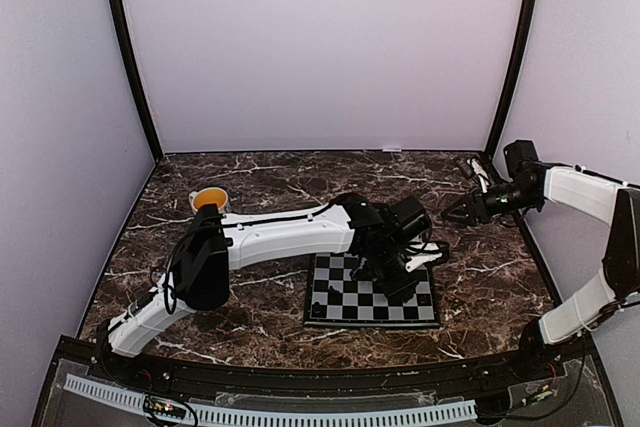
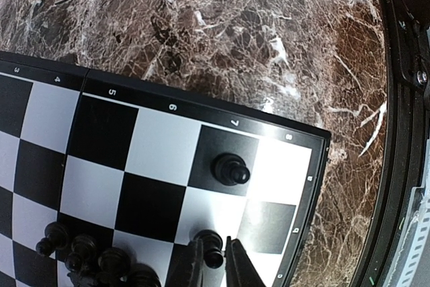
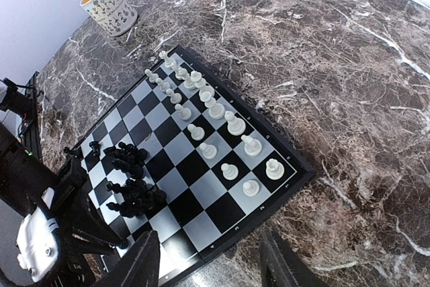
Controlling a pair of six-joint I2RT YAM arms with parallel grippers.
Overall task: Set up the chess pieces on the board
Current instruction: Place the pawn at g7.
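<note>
Left wrist view: black pawn stands upright between your left pincer tips, near the board corner | gap's narrow, can't tell if it's actually gripping | right pincer gaping, empty, well off, so left's your closer arm

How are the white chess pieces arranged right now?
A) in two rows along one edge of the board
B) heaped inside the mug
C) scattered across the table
A: the white pieces stand in two rows along one edge of the board.
</note>
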